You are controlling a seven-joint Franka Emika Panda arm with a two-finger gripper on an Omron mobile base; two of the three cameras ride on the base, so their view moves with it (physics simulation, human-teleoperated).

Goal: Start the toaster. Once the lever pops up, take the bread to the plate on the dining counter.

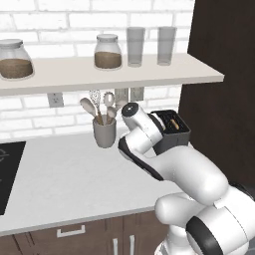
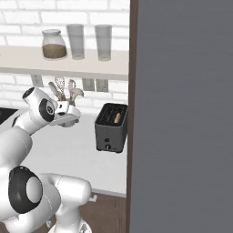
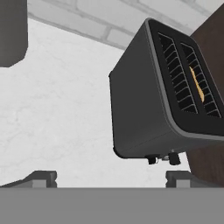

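On the white worktop [image 1: 74, 174] under the brick wall, beside a dark tall cabinet [image 1: 219, 99], stands the toaster [image 2: 111, 127], its two slots facing up. The bread [image 2: 117, 118] sits deep in one slot, with only a tan edge visible; in the hand view the same slice [image 3: 197, 85] shows through the slot farther from the camera. The gripper [image 3: 111, 177] hangs above the worktop just beside the toaster, touching nothing, its fingers [image 3: 43, 178] spread wide and empty. Small controls [image 3: 162, 158] project low on the toaster's near face; the lever is among them, but whether it is up or down cannot be told. A utensil holder [image 1: 104, 130] stands on the worktop near the arm, and jars [image 1: 108, 52] and glasses [image 1: 135, 46] line the shelf above.

Progress, as a judgement: the task appears to be at the wait for the toaster. The bread is loaded but not retrieved, though the lever cannot be read to confirm that the toaster has been started. Remaining steps are waiting for the toasting to finish, lifting out the slice, and carrying it to the plate on the dining counter.
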